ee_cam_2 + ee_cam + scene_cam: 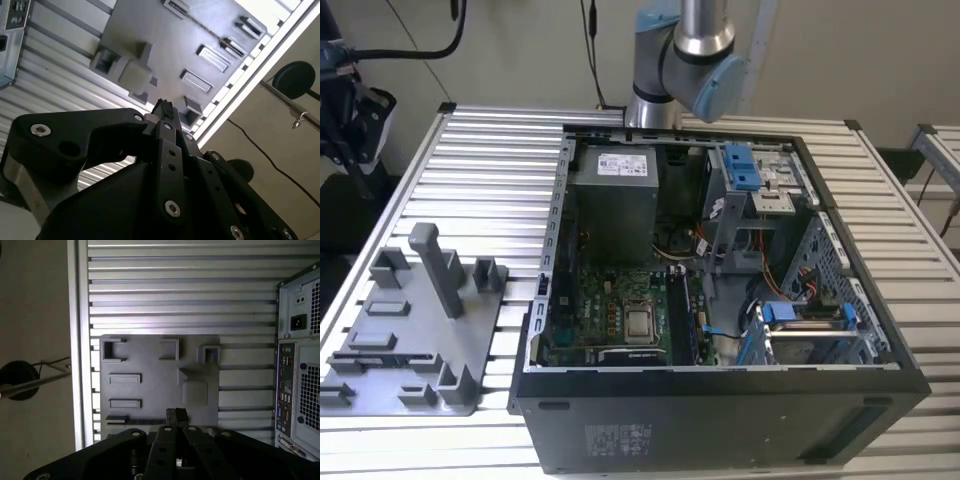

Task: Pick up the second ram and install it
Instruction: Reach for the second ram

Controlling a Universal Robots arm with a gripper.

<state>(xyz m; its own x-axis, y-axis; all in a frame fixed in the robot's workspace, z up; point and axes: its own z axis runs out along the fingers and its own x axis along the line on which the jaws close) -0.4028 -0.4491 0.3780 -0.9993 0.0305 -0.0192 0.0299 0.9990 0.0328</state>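
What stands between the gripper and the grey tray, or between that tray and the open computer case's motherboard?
Nothing visible lies between the gripper and the grey tray it faces; the tray's upright post stands close beside its line. Where the second ram lies cannot be told. The case's wall rises between tray and motherboard.

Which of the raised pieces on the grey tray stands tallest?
The upright post on the tray; it rises well above the low blocks around it.
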